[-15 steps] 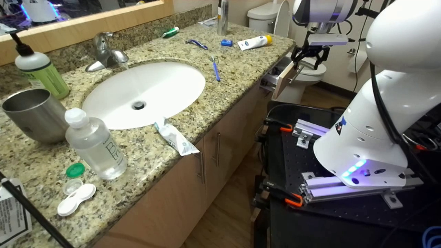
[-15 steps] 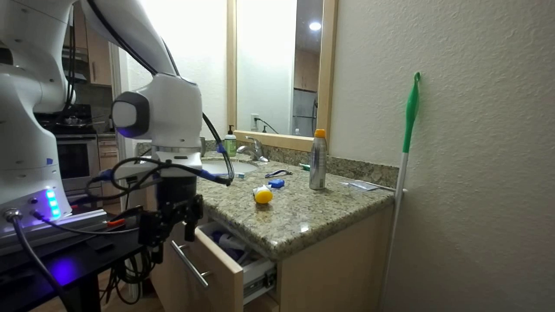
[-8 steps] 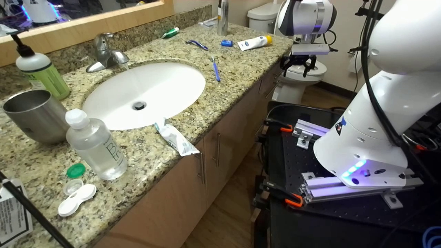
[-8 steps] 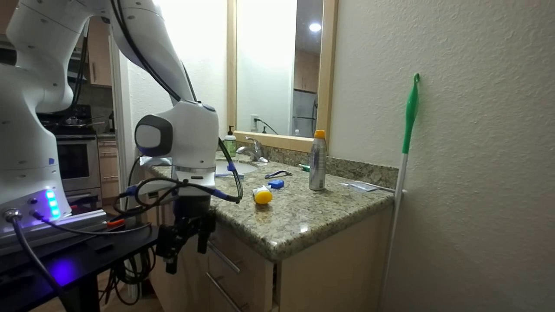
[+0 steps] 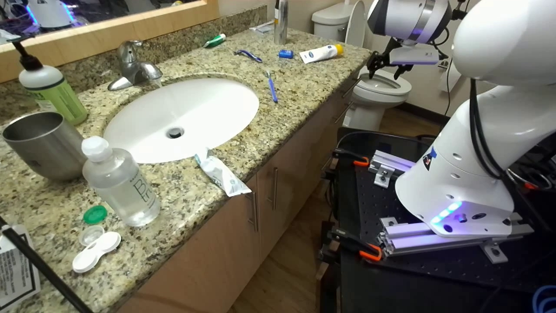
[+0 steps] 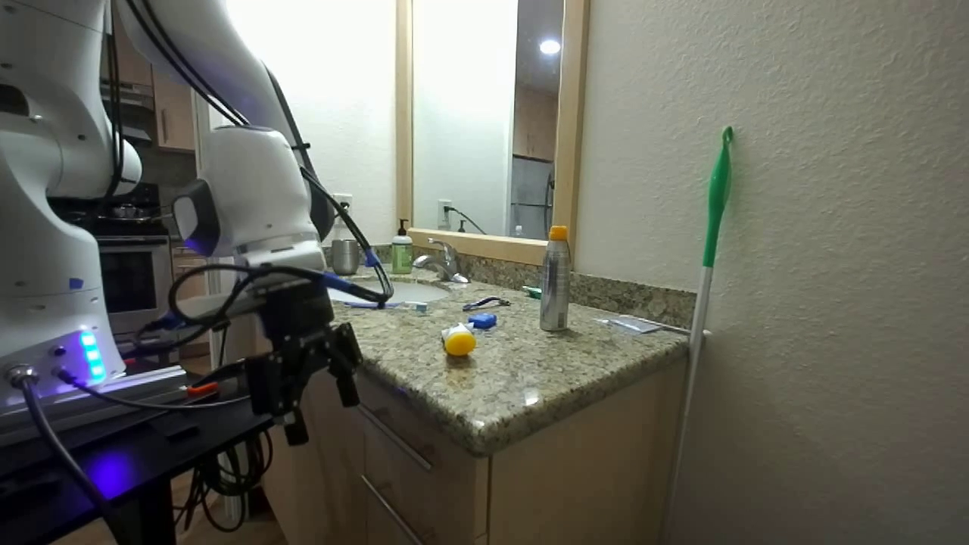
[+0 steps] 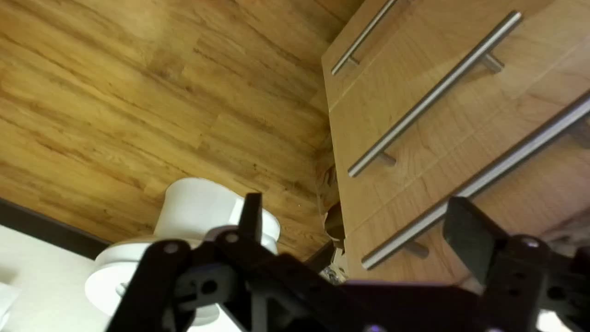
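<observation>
You've 3 drawers (image 7: pixel 438 147) w/ 3 handles (image 7: pixel 498 168), 1 each, in the wrist view, plus 2 white tubes (image 5: pixel 321 54), 1 metal cup (image 5: pixel 47 145), 1 soap btl (image 5: pixel 56 91) & 1 clear btl (image 5: pixel 124 187) on the counter (image 5: pixel 299 93) in an exterior view. A big "B" is legible on the clear btl; its smaller print's too tiny to read. Your pincer (image 7: pixel 354 207) is spread wide near the topmost of the handles, whose end shows betw. the tips in the wrist view, tho you can't tell if they touch.

Home bathrm, sink (image 5: pixel 213 115) w/ faucet (image 5: pixel 138 71), toilet (image 5: pixel 381 98), mirror (image 6: pixel 465 113), toothbrush (image 5: pixel 272 88), stove (image 6: pixel 130 280) in bkgd
</observation>
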Controlling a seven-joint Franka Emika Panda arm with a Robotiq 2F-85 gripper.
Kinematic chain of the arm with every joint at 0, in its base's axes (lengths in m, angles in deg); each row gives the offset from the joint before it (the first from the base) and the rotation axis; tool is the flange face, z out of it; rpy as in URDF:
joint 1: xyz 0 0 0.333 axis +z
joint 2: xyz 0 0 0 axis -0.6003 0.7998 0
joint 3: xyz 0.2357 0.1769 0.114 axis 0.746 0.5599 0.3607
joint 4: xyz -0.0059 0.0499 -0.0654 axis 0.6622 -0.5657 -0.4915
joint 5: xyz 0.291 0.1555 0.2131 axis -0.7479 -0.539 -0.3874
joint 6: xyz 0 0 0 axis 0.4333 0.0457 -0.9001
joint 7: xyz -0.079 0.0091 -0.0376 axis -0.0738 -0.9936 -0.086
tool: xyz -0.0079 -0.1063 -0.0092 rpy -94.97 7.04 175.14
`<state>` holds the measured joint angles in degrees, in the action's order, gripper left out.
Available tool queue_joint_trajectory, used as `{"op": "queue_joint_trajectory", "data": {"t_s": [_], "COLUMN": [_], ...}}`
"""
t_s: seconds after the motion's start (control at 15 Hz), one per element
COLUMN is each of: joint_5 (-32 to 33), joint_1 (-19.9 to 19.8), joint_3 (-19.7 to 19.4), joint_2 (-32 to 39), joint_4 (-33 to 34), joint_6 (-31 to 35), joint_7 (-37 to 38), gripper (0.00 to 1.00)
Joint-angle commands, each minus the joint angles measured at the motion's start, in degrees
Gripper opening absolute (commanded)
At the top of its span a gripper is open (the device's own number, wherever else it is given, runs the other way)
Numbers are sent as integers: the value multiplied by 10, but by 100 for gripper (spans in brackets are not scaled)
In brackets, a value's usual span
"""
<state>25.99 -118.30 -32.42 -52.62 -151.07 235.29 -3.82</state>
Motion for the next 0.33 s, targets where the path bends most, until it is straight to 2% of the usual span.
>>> {"op": "queue_joint_trajectory", "data": {"t_s": [0.0, 0.07, 0.13, 0.2, 0.27], "joint_5": [-29, -63, -26, -42, -50], "joint_1": [-151, -170, -115, -137, -145], "joint_3": [153, 195, 122, 154, 170], "joint_2": [-142, -172, -87, -114, -133], "joint_4": [-56, -47, -14, -13, -14], "joint_6": [-18, -44, -6, -20, -31], "joint_7": [-76, -98, -57, -72, -77], "gripper": [100, 100, 100, 100, 100]}}
